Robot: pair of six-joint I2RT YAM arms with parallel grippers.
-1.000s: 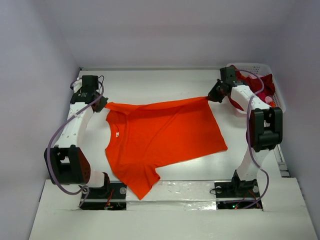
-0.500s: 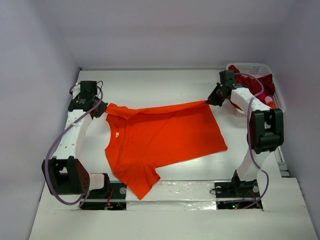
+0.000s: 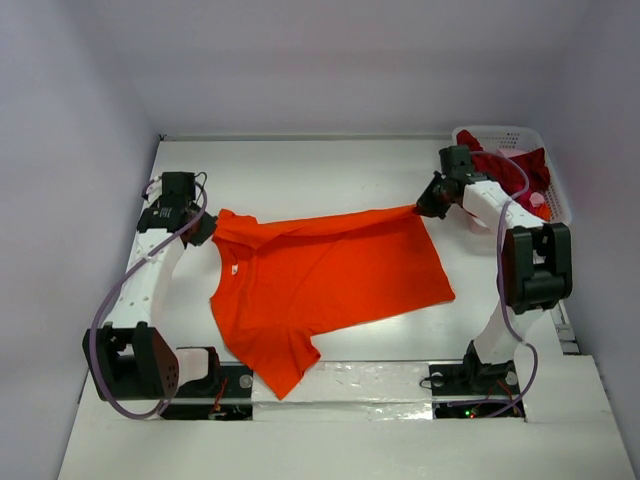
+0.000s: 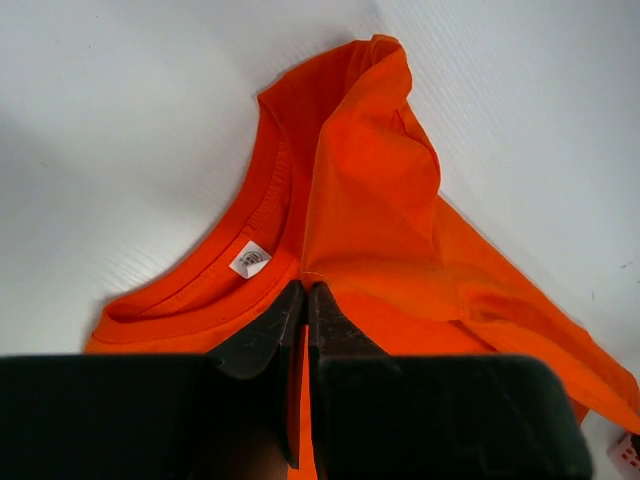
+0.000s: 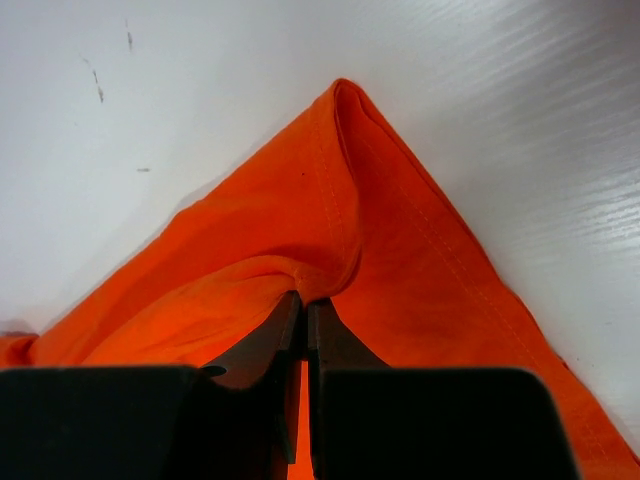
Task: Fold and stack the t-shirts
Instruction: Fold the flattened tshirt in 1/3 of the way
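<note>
DESK AND SHIRT, FROM MY REMOTE STATION: The white desk [image 3: 330,170] fills the middle of the overhead frame, and both arms are bolted along its lower edge. The orange t-shirt [image 3: 330,275] lies spread across the centre of the desk. Its collar points toward the left of the frame and its hem toward the right. One sleeve trails down to the lower centre, near the desk's front edge. The shirt's upper edge is drawn into a nearly straight line between my two hands.

A white lattice basket [image 3: 500,133] sits in the upper right of the overhead frame. The crimson t-shirt [image 3: 515,170] is bunched inside it, unfolded, well apart from the orange one.

The left hand [image 3: 207,228], at the left centre of the overhead frame, is clamped on the orange t-shirt's shoulder beside the collar. Its wrist view shows the two fingers pressed nearly together at the bottom centre, with cloth pinched at their tips and a fold rising toward the top.

The right hand [image 3: 422,205], right of centre in the upper half, grips the shirt's far hem corner. Its wrist view shows the fingers drawn tight on the cloth, and the stitched hem peaks just above them.

A small white label [image 4: 250,260] sits inside the collar, just left of the left hand's fingertips in that wrist view.
</note>
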